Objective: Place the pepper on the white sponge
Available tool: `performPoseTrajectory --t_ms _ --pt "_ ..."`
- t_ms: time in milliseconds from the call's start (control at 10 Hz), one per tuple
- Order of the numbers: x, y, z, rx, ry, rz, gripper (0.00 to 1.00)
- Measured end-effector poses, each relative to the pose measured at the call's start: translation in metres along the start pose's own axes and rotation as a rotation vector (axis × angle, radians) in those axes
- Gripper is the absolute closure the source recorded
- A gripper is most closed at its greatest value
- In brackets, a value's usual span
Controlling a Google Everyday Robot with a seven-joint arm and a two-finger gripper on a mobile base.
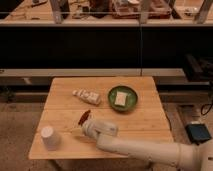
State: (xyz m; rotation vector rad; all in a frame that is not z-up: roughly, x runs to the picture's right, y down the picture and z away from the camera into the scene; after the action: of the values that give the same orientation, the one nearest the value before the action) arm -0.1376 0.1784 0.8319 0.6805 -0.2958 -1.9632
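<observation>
Nearest, a white cup stands at the front left of the bench. The pincer, spread, sits low just beside the pepper, which is small, dark red and tapering, lying on the wood. Farther back, the white sponge rests flat on a green plate.

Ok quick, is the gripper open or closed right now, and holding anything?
Gripper: open, low over the table right beside the pepper, holding nothing.
</observation>
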Motion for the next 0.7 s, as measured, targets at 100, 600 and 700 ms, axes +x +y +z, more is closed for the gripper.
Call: performPoseTrajectory --t_ms 100,600,700 --pt "-0.0007 0.0021 0.0021 -0.017 -0.003 0.005 0.20" --pt "-0.0046 0.0000 0.0107 -0.055 -0.020 0.043 0.31" --pt "-0.0040 -0.0009 0.0109 -0.057 -0.021 0.046 0.39"
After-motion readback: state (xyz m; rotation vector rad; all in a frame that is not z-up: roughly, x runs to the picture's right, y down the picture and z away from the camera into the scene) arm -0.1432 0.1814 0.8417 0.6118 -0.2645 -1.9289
